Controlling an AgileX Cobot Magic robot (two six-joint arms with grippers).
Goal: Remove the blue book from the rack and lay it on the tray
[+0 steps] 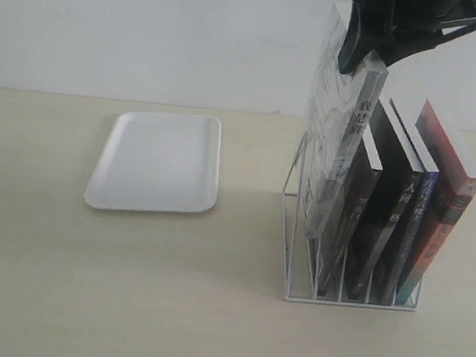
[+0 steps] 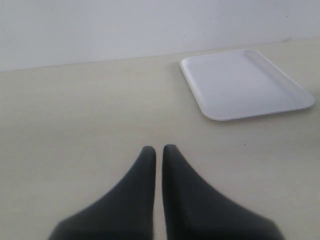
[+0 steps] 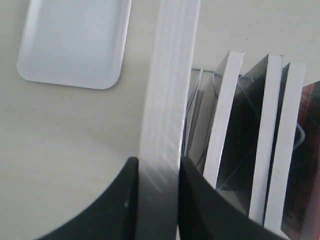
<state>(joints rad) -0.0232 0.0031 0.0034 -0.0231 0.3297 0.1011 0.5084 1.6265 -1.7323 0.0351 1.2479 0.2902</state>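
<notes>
The white wire rack (image 1: 349,302) stands on the right of the table. In it the blue book (image 1: 417,214) leans with its blue spine outward, between a black-spined book (image 1: 390,218) and the red-and-teal book (image 1: 448,207). My right gripper (image 1: 356,58) (image 3: 158,165) comes from above and is shut on a different book, a tall grey-white one (image 1: 333,137) (image 3: 167,85), raised partly out of the rack's leftmost slot. The white tray (image 1: 157,161) (image 2: 245,85) (image 3: 75,40) lies empty at left. My left gripper (image 2: 158,150) is shut on nothing, low over bare table.
A second black-spined book (image 1: 355,208) stands beside the raised one. The pale wooden table (image 1: 126,286) ends at a white wall behind. The left arm is out of the exterior view.
</notes>
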